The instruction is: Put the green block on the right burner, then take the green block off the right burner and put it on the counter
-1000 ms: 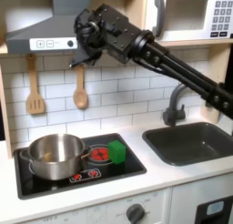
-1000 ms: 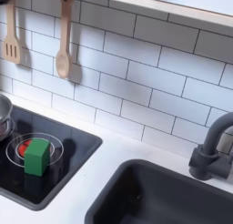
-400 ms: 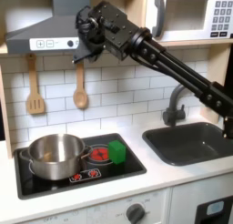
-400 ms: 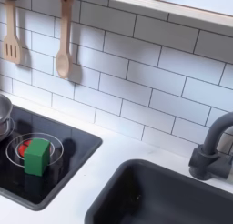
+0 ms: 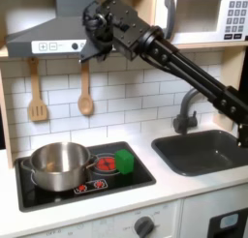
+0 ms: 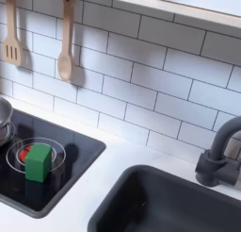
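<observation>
while the gripper (image 5: 83, 56) hangs high, jaws unreadable, the green block (image 5: 125, 161) partly covers the right burner (image 6: 28, 153).

So the block (image 5: 125, 161) sits on the burner (image 5: 106, 164), just right of the pot (image 5: 58, 165) in the first exterior view. Sink (image 5: 203, 150) is further right, set in the counter (image 5: 155, 189). Spoon (image 5: 85, 92) and spatula (image 5: 37, 95) hang on the wall behind.

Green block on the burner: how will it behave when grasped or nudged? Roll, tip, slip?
The green block is a squat cube with flat faces, so it probably won't roll or tip. It looks rigid and small beside the pot, likely light. It sits on the glossy black stove panel, so a nudge may make it slide rather than stay.
</observation>
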Controlling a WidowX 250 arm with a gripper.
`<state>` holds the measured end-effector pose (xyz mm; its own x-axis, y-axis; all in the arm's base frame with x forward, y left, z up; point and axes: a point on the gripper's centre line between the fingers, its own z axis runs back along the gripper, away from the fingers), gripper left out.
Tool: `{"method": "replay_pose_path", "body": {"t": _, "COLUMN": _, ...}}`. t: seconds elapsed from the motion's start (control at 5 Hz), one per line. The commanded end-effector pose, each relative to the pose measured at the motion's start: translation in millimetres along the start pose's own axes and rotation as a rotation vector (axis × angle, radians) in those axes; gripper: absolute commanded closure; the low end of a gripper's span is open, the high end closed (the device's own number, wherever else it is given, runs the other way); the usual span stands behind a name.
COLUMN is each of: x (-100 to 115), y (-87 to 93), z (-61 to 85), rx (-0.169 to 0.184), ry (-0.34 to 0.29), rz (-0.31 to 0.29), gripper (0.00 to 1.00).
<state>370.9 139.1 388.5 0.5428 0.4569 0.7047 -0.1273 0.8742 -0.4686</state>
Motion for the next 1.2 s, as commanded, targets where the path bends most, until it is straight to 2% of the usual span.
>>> {"method": "replay_pose_path", "body": {"t": 0.0, "x": 7.3, "y": -0.8, "z": -0.5, "rx": -0.001, "ry": -0.008, "rz": 0.001, "gripper": 1.00}}
{"method": "replay_pose_path", "body": {"t": 0.4, "x": 14.1, "y": 11.5, "z": -17.2, "rx": 0.013, "ry": 0.004, "rz": 0.027, "gripper": 1.00}}
{"method": "replay_pose_path", "body": {"t": 0.8, "x": 15.2, "y": 14.1, "z": -25.9, "rx": 0.007, "ry": 0.013, "rz": 0.048, "gripper": 1.00}}
{"method": "replay_pose_path", "body": {"t": 1.0, "x": 15.8, "y": 11.0, "z": -23.5, "rx": 0.003, "ry": 0.008, "rz": 0.048, "gripper": 1.00}}
